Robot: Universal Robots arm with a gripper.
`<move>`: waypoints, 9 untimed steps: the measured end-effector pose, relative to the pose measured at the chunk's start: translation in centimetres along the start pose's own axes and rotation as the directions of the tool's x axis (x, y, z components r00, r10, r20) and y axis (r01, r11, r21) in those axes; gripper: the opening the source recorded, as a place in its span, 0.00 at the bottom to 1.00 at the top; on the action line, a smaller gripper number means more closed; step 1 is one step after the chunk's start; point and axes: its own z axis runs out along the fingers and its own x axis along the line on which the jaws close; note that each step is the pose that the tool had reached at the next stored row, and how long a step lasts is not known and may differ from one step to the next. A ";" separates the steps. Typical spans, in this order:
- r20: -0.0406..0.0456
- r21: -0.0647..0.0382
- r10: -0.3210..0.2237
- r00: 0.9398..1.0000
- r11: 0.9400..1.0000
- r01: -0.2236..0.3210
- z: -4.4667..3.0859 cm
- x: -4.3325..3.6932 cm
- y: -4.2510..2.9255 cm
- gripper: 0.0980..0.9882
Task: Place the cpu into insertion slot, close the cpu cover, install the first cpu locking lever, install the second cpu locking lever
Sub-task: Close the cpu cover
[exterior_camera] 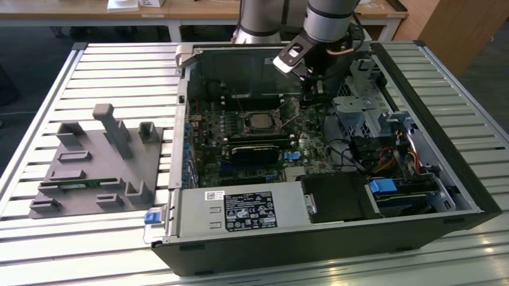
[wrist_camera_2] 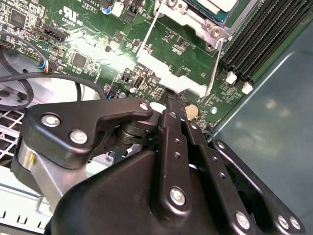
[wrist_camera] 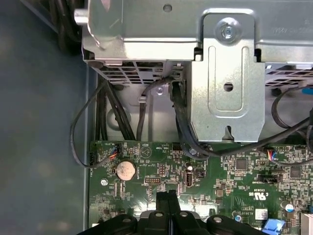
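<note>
The cpu (exterior_camera: 258, 122), a dull silver square, lies in the insertion slot (exterior_camera: 242, 123) at the middle of the motherboard. The cpu cover (wrist_camera_2: 195, 22) stands open beside it, and a corner of the cpu (wrist_camera_2: 217, 5) shows in the slot. Two thin wire levers (wrist_camera_2: 216, 66) stick out from the socket towards the gripper. My gripper (exterior_camera: 313, 95) hangs over the board just to the exterior view's right of the socket. Its black fingertips (wrist_camera: 167, 198) are pressed together with nothing between them. In the second wrist view the gripper (wrist_camera_2: 176, 104) hovers close to a lever's end.
The open computer case (exterior_camera: 445, 149) sits on a slatted table. A metal drive cage (wrist_camera: 227, 73) and loose cables (exterior_camera: 382, 156) crowd the gripper's side. Black memory slots (wrist_camera_2: 264, 39) flank the socket. A grey fixture block (exterior_camera: 95, 161) stands at the exterior view's left.
</note>
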 end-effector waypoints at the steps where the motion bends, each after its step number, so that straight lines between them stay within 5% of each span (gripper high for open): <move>1: 0.000 0.000 0.000 1.000 1.000 0.000 0.02 0.00 0.00 0.01; 9: 0.000 0.000 0.000 1.000 1.000 0.000 0.06 0.00 -0.37 0.01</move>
